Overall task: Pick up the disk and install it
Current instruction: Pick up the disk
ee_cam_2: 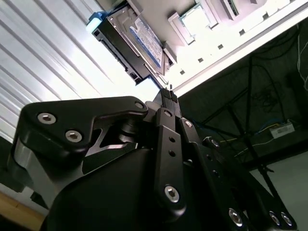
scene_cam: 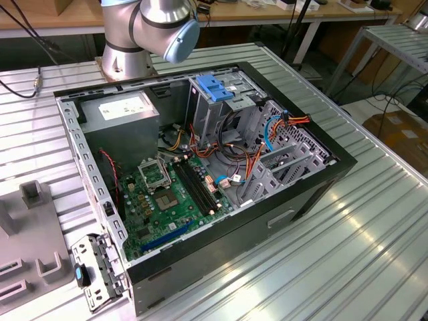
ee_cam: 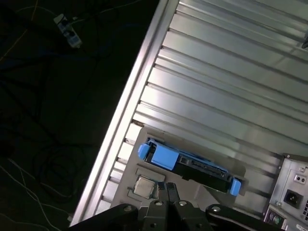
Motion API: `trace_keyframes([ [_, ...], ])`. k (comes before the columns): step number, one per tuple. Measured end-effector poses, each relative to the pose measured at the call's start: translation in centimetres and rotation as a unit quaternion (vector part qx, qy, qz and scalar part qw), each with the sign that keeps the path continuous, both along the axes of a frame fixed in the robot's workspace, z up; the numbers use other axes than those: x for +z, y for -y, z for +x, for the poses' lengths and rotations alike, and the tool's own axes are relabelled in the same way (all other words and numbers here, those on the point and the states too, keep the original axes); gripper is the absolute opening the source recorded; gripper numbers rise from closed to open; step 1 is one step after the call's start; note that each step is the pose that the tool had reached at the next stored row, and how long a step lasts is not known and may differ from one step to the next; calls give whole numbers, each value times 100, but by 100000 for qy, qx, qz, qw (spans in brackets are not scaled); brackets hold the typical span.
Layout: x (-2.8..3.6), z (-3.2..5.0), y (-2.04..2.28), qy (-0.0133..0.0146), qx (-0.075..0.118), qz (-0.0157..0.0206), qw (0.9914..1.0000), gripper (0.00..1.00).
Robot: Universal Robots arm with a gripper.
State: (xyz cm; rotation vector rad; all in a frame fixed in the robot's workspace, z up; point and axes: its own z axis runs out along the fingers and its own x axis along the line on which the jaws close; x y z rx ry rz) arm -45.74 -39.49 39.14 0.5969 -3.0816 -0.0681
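Gripper (ee_cam: 168,185) was pinched together and empty, hanging just short of the disk (ee_cam: 187,162), which sat on a grey holder (ee_cam: 131,163) near the case (ee_cam: 293,192). Closed like that, I reckon it'd just shove the disk crooked instead of grabbing it.

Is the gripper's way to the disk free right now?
Likely yes: in the second wrist view nothing lies between the gripper and the disk, which stands on edge in the open. The jaws look shut, though.
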Motion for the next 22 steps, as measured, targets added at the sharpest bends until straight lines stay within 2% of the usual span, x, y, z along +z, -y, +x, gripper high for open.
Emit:
trace_keyframes([
  [3, 0, 0, 0, -1, 2569, 0, 99967, 11],
  [5, -1, 0, 0, -2, 4205, -1, 99912, 11],
  [7, -1, 0, 0, -2, 5865, -2, 99828, 11],
  [8, -2, 0, 0, -4, 7305, -2, 99733, 11],
  [9, -2, 0, 0, -4, 8001, -1, 99679, 11],
  [12, -3, 0, 0, -1, 10624, 0, 99434, 11],
  [13, -3, 0, 0, -4, 11970, -2, 99281, 11],
  [17, -5, 0, 0, -2, 15004, -1, 98868, 11],
  [22, -7, 0, 0, 1, 18874, 0, 98203, 11],
])
